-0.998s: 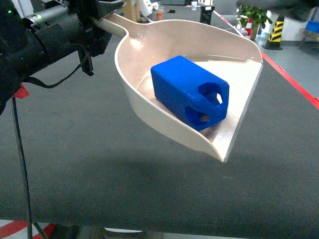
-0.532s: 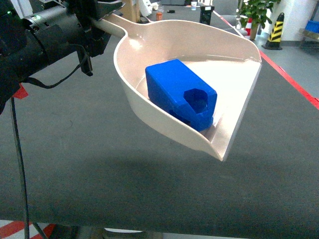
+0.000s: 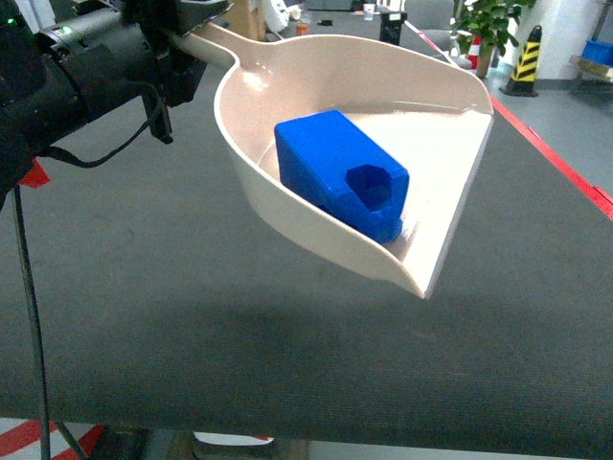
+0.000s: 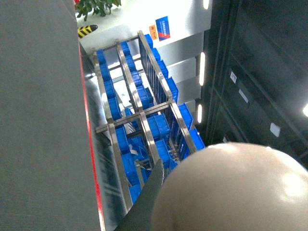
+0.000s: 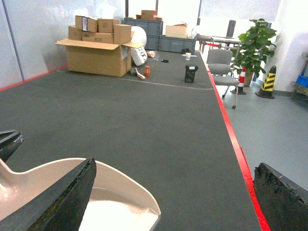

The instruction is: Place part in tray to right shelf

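The blue part (image 3: 335,177) lies on its side inside the beige tray (image 3: 316,86), its handle hole facing up and toward the open front edge. My left gripper (image 3: 177,43) is shut on the tray's handle at the upper left and holds the tray above the dark mat. The left wrist view shows the tray's rounded back (image 4: 231,192) beside one dark finger (image 4: 151,192). Past it stands the right shelf (image 4: 139,115), steel rails with blue crates. My right gripper (image 5: 173,197) is open and empty, with the tray's rim (image 5: 115,192) at its lower left.
Dark grey mat (image 3: 287,364) spreads under the tray, edged by a red stripe (image 5: 231,134). Far off are cardboard boxes (image 5: 98,50), a grey chair (image 5: 219,65), a potted plant (image 5: 255,41) and a striped bollard (image 5: 266,82).
The part has slid and turned inside the tray, away from the open front edge toward the left wall. The tray has stayed in place.
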Robot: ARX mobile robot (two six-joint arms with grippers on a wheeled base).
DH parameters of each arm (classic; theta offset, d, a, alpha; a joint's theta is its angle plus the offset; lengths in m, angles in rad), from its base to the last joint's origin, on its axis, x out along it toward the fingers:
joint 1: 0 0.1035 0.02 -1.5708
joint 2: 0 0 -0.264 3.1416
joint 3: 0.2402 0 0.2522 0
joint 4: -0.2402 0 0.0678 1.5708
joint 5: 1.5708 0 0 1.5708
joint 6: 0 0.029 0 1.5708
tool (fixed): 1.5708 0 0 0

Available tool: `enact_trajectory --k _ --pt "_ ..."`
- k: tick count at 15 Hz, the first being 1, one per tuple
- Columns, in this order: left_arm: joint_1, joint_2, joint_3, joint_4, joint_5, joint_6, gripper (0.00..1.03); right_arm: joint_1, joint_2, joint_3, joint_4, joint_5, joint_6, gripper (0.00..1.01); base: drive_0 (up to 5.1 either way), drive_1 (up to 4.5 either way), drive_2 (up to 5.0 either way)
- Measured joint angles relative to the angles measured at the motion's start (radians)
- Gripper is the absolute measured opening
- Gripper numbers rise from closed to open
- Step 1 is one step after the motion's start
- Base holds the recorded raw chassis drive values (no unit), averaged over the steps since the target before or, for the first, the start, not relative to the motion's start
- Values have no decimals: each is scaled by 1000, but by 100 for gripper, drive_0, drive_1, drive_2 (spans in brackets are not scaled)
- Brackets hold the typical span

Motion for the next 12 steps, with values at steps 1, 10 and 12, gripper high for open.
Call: enact_trajectory --k 1,10,12 --pt "0 0 0 0 5 0 12 0 -4 0 3 0 -2 98 511 -234 -234" --pt "-7 0 2 -5 5 1 12 0 -3 0 -1 0 -3 98 490 -255 -255" --pt "-6 0 2 -2 8 0 12 0 -3 0 0 0 -3 98 501 -245 -245"
